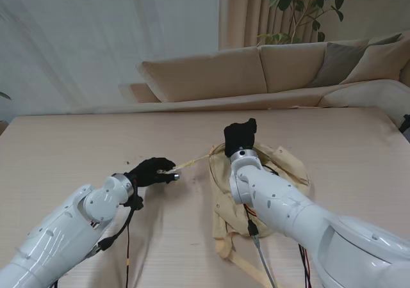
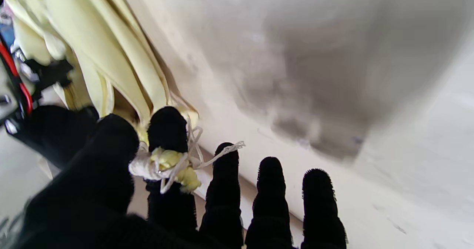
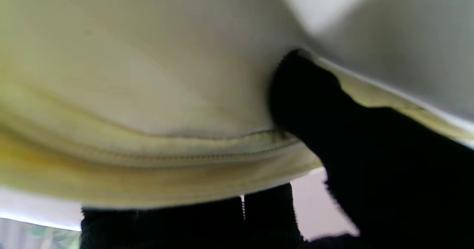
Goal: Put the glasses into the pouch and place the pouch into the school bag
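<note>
Cream bag lies on your table; left hand pinches its strap taut leftward, right hand grips its rim.

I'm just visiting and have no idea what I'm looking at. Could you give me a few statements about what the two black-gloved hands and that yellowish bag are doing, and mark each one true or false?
1. The left hand pinches a cord that runs from the school bag. True.
2. The right hand hangs in the air, well clear of the bag. False: it grips the bag's cloth edge, thumb on one side and fingers on the other.
3. The bag is cream-yellow and lies on the table. True.
4. A pair of glasses lies in plain sight on the table. False: no glasses show in any view.
5. The left hand is spread flat on the table. False: thumb and forefinger are closed on the cord.
</note>
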